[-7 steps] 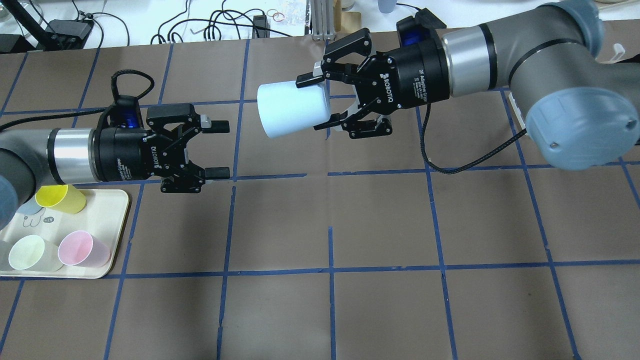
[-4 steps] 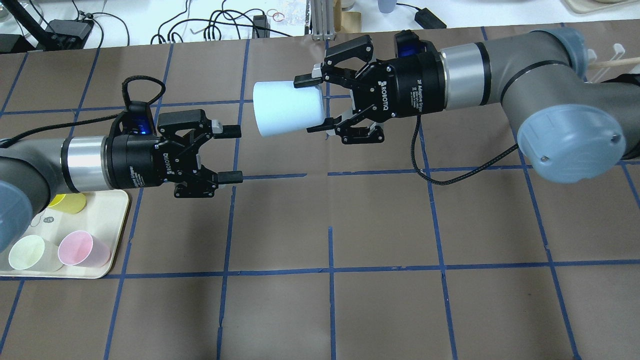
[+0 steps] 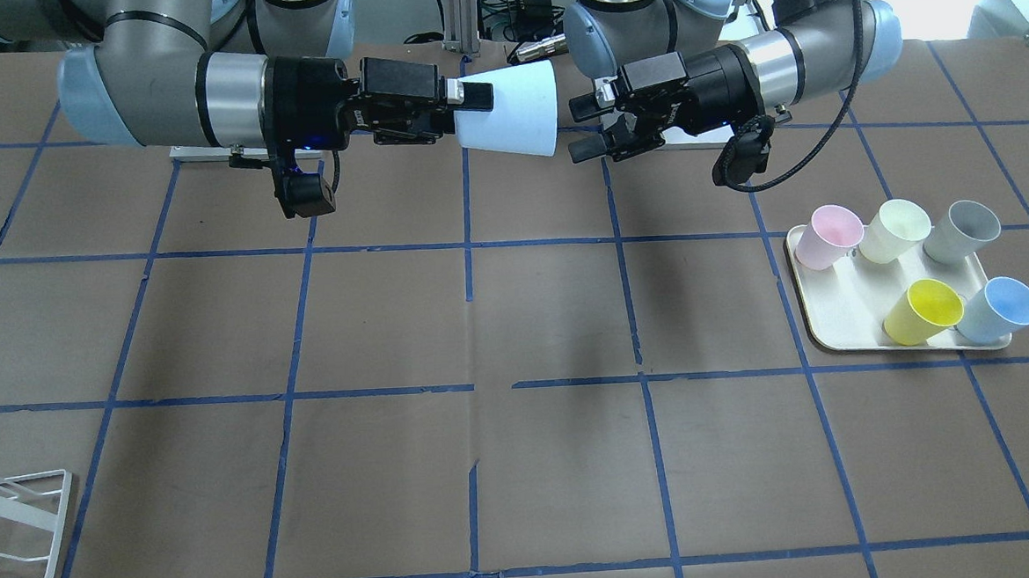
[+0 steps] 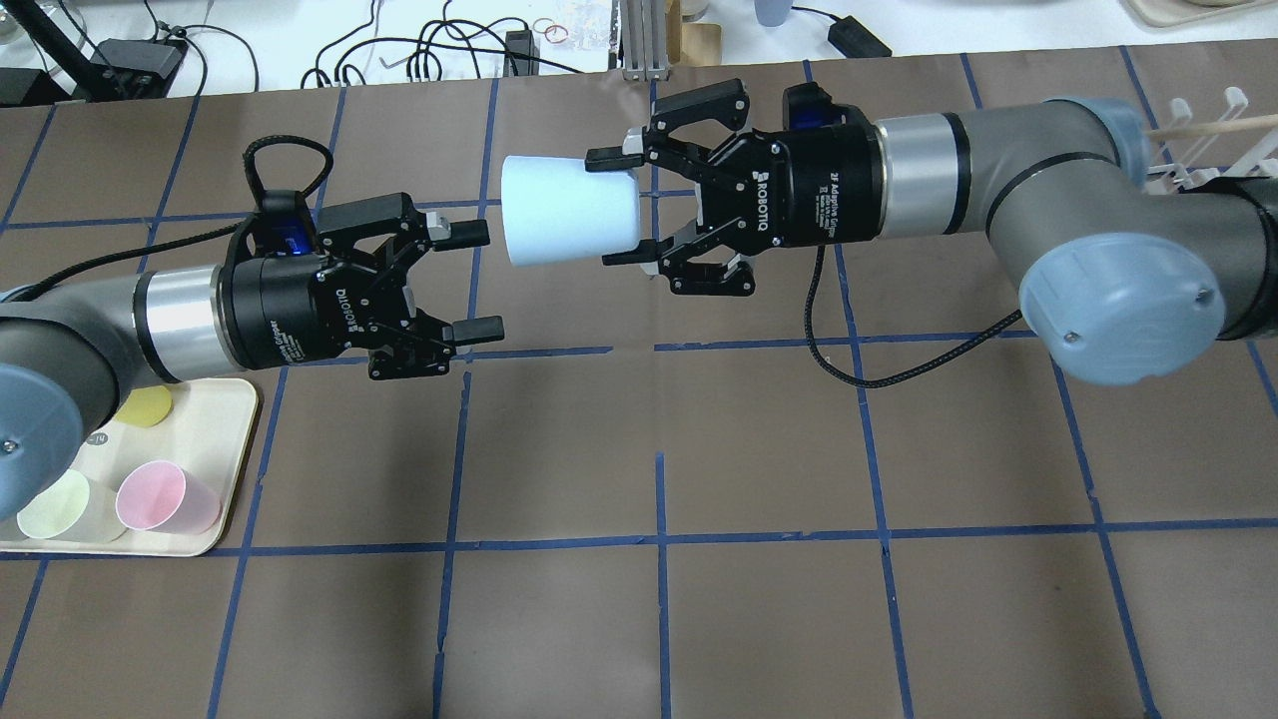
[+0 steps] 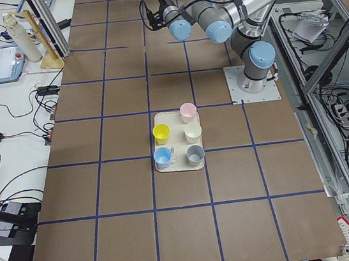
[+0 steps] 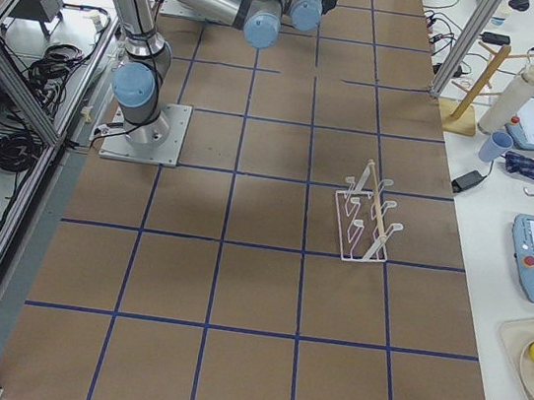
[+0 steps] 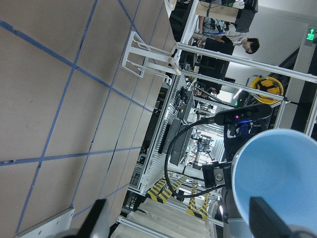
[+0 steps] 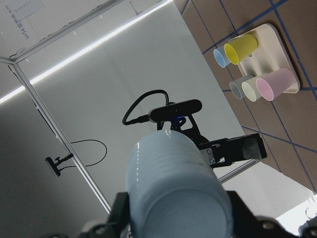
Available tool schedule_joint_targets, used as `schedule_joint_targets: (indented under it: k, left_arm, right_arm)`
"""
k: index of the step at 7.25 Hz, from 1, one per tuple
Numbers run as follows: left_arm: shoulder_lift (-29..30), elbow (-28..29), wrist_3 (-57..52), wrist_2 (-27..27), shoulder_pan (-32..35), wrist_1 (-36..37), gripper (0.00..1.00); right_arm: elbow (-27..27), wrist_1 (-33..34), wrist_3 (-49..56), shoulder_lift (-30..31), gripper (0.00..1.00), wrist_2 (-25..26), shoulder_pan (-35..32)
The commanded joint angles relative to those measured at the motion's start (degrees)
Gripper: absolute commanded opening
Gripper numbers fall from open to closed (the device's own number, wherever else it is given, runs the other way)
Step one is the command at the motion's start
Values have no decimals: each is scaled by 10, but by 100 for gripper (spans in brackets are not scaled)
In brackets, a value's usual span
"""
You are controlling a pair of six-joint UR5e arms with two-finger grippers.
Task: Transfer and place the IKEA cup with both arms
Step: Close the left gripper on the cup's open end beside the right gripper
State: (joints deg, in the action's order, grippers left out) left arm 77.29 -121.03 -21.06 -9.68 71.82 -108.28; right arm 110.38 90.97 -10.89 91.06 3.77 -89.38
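A brown paper-covered table (image 4: 759, 619) gridded with blue tape fills the scene. Above its far half, two silver-grey jointed arms with light-blue joint caps reach toward each other. Seen from overhead, the right arm (image 4: 1038, 200) comes in from 2 o'clock and the left arm (image 4: 90, 320) from 9 o'clock.

A cream rectangular plastic tray (image 4: 215, 449) lies at the table's 8 o'clock, partly under the left arm. A white wire drying rack (image 6: 369, 214) stands toward the table's 3 o'clock end.

The black two-finger right gripper (image 4: 611, 208) is clamped on the narrow base end of the small pale-blue tapered plastic cup (image 4: 569, 212). It holds the cup sideways in the air, clear of the table, near the table's 12 o'clock edge. The cup's wide mouth points to 9 o'clock, and the left wrist camera looks into its brighter blue inside (image 7: 282, 183).

The black two-finger left gripper (image 4: 477, 282) hangs at 8 o'clock of the cup, its fingers spread wide apart. It is near the rim but not touching it.

In the front-facing view, five small plastic cups stand on the tray: pink (image 3: 833, 233), pale yellow-green (image 3: 894, 227), grey (image 3: 961, 230), yellow (image 3: 923, 310) and a second blue cup (image 3: 1000, 309).
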Motion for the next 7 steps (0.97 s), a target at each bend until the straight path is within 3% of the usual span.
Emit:
schedule_joint_targets:
  k: [1,5,7]
  left_arm:
    - [4,-2,-1,40,10,0,100]
    - [0,-14,2,46,39,5,97]
    - [4,-13,6,82,34,8,94]
  right_arm:
    - [5,0,-1,-2,0,-14,-3]
    - [5,-1,-3,-3,0,-15,-7]
    - [5,-4,-3,-8,0,-15,-7]
